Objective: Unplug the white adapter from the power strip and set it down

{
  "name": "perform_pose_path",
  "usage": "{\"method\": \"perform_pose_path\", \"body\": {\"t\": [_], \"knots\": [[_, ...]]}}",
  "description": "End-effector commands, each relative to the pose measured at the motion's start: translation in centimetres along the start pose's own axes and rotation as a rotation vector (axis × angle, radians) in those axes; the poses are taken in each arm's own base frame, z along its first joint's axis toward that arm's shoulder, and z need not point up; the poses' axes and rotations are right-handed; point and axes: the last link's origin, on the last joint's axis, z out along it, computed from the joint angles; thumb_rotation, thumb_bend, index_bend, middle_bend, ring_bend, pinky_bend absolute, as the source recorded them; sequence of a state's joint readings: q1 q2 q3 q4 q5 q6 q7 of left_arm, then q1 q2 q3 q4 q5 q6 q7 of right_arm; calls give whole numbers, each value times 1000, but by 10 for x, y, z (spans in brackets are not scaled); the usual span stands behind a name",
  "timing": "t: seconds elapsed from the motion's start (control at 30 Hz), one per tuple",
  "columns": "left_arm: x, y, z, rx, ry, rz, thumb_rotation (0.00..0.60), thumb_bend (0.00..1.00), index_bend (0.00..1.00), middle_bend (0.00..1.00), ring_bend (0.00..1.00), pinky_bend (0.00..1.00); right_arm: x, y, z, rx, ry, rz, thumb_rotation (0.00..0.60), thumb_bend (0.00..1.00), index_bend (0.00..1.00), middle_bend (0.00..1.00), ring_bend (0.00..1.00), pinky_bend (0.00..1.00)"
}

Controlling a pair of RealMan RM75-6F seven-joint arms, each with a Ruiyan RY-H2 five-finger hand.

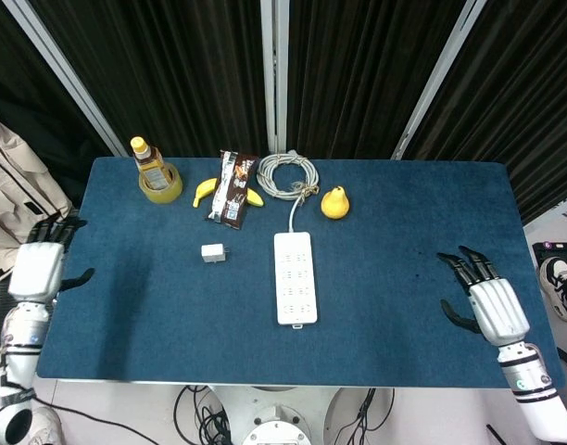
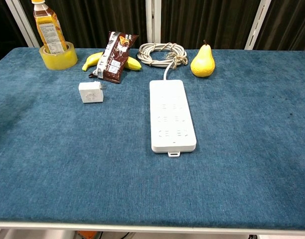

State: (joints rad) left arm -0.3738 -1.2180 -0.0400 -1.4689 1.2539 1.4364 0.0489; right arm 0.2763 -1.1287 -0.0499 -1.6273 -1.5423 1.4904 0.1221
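A table (image 1: 432, 213) covered in deep blue cloth fills the middle of the room. Behind the table hangs a wall of black pleated curtain (image 1: 358, 65), crossed by pale metal poles (image 1: 274, 74), one upright at the centre and others slanting off to either side. Left of the table a beige garment (image 1: 15, 213) hangs in folds. Below the table's front edge, dark cables (image 1: 195, 408) trail over a pale floor. Light falls evenly on the cloth, without hard shadows

Even, bright light from above falls on my blue cloth-covered table (image 2: 232, 164), shadows soft and faint, both views sharp, the black curtains (image 1: 358, 74) behind staying dim.
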Motion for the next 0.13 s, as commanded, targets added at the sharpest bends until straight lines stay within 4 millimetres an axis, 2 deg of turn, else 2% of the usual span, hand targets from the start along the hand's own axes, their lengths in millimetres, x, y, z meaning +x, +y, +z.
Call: {"method": "perform_pose_path", "body": {"t": [0.03,0.13], "knots": [[10,-28,-51,125,-32,34,600,150,190,157,58,107,3,7,-15,-42,16,0,600,264,114,174,39,111],[9,-33,-77,174,-48,16,600,150,190,157,57,106,1,8,-23,-57,19,11,600,264,114,173,39,110]]}}
